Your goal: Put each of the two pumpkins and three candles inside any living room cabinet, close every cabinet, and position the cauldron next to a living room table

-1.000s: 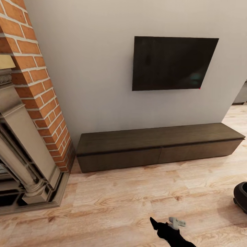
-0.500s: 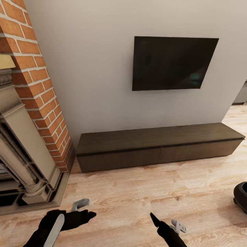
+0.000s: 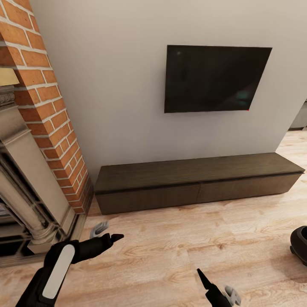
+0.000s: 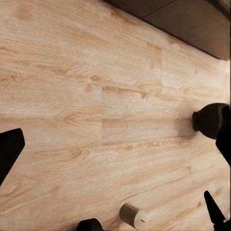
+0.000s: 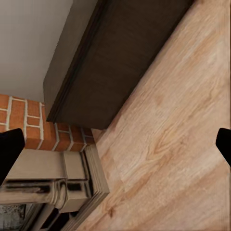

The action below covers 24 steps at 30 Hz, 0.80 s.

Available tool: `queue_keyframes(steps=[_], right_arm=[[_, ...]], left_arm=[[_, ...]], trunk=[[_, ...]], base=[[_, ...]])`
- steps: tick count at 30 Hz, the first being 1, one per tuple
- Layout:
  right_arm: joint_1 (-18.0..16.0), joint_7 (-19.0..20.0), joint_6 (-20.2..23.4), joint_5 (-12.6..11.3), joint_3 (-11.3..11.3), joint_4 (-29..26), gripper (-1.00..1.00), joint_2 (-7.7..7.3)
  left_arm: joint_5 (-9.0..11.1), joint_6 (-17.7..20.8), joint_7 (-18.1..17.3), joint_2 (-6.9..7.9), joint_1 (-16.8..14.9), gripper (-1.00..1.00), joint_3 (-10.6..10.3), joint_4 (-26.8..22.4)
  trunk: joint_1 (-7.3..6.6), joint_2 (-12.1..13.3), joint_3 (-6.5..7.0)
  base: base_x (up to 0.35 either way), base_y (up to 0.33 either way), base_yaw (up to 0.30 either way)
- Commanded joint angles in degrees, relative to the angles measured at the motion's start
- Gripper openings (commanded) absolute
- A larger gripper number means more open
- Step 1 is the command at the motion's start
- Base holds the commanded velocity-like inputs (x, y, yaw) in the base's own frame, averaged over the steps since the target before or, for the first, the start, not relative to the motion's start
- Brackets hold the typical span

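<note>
Facing closed cabinet (image 3: 196, 183) (cauldron (image 3: 299, 244) rightward)

Even, soft, bright rendered light; faint shadow under the cabinet (image 3: 196, 181); wall (image 3: 111, 85) shaded; textures slightly blurred

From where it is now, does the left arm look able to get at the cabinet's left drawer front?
Probably yes. Bare wooden floor lies between the open left gripper and the cabinet. Nothing stands in the way, though the arm may need to stretch further forward.
</note>
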Motion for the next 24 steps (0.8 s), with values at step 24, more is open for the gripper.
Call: queue_keyframes(steps=[24], right_arm=[[-7.6, 0.3, -2.4, -8.9, 0.2, -1.9, 1.00, 0.30]], left_arm=[[13.3, 0.3, -0.5, 0.16, -0.1, 1.00, -0.3, -2.4]], trunk=[[4.83, -8.8, -4.00]], base=[[0.000, 0.000, 0.000]])
